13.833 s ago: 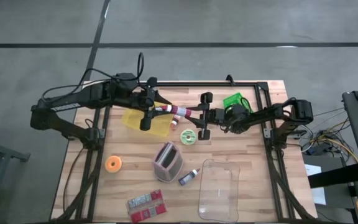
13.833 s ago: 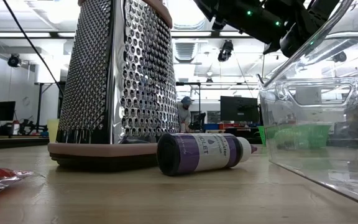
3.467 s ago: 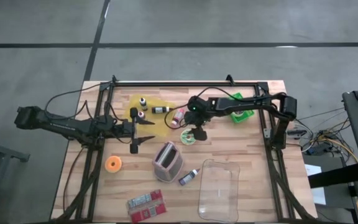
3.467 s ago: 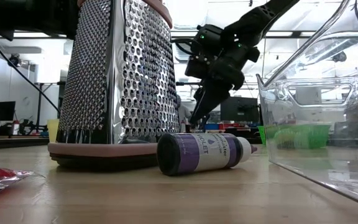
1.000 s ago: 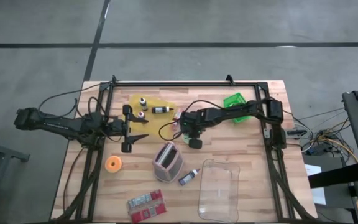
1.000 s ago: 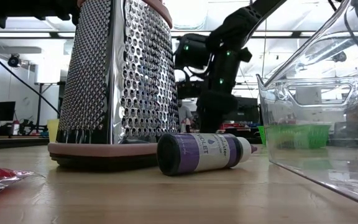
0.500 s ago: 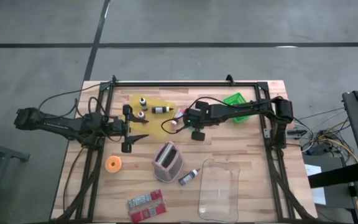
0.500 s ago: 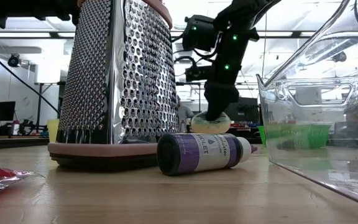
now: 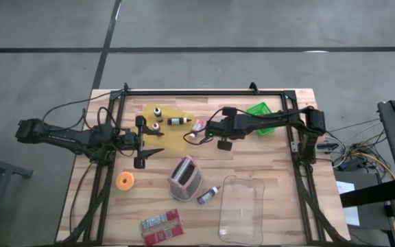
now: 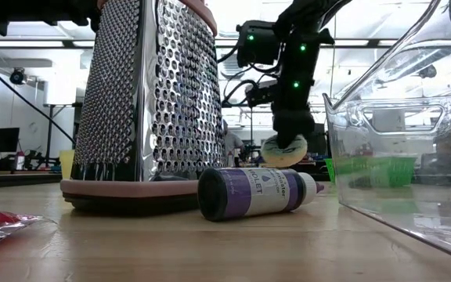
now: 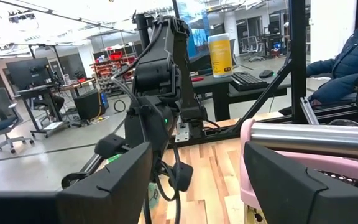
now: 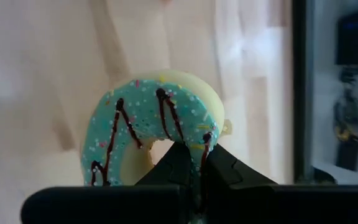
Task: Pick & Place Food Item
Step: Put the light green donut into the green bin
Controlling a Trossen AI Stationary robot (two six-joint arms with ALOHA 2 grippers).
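My right gripper (image 9: 223, 141) is shut on a donut with teal icing and dark stripes (image 12: 154, 134), held above the middle of the table. In the low view the donut (image 10: 285, 151) hangs under the gripper, behind the purple bottle. In the high view the gripper hides it. My left gripper (image 9: 145, 142) is open and empty, high over the table's left beside the yellow board (image 9: 175, 136). Its two fingers stand wide apart in the left wrist view (image 11: 197, 180). My right gripper pinches one side of the donut's ring (image 12: 194, 144) between its two fingers, which come from above and point down. The donut hangs tilted below the fingers (image 10: 291, 125), lifted clear of the table. How far back it reaches between them does not show.
A metal grater with a pink base (image 9: 185, 177) stands at the middle front, with a purple bottle (image 9: 209, 195) lying beside it. A clear container (image 9: 242, 206) is at the front right, a green basket (image 9: 259, 111) at the far right. Small bottles stand on the yellow board. An orange ring (image 9: 125, 180) and a red packet (image 9: 162, 226) lie front left.
My right gripper has risen with the donut and gone a little toward the table's right edge. The donut, down by the table a second ago, now hangs tilted and clear of it.
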